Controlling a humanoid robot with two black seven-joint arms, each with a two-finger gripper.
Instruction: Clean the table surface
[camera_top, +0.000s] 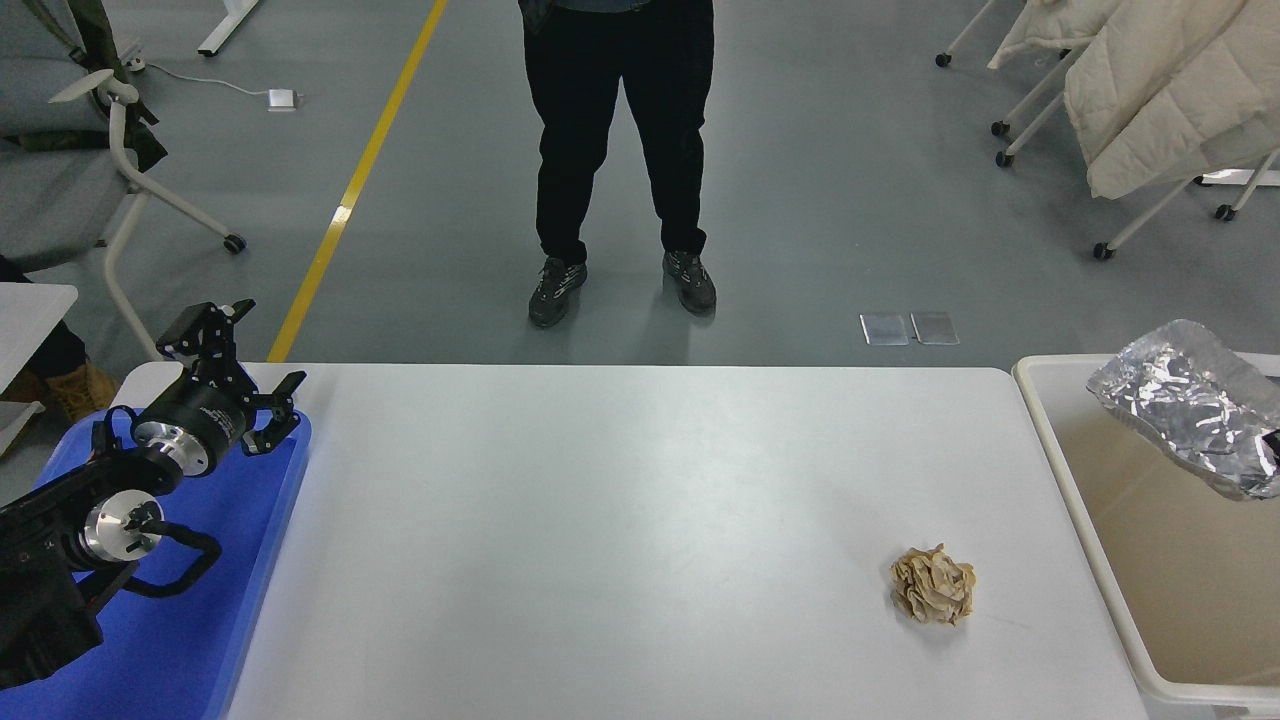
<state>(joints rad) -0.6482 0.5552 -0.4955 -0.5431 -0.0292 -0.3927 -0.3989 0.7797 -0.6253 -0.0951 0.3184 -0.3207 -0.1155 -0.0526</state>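
The table surface (620, 520) is a wide matte white top. On it, near the right front, lies a crumpled ball of brown paper (932, 584). A crinkled silver foil bag (1190, 405) hangs in the air above the cream bin (1060, 470) at the table's right end. Only a black sliver of my right gripper (1273, 441) shows at the picture's right edge, shut on the bag's right end. My left gripper (245, 365) is parked open over the blue tray (200, 640) at the lower left, holding nothing.
A person in dark trousers and shoes (620, 150) stands on the floor beyond the table's far edge. A chair on castors (130, 180) is at the far left, and racks with pale quilted coats (1150, 90) stand at the far right.
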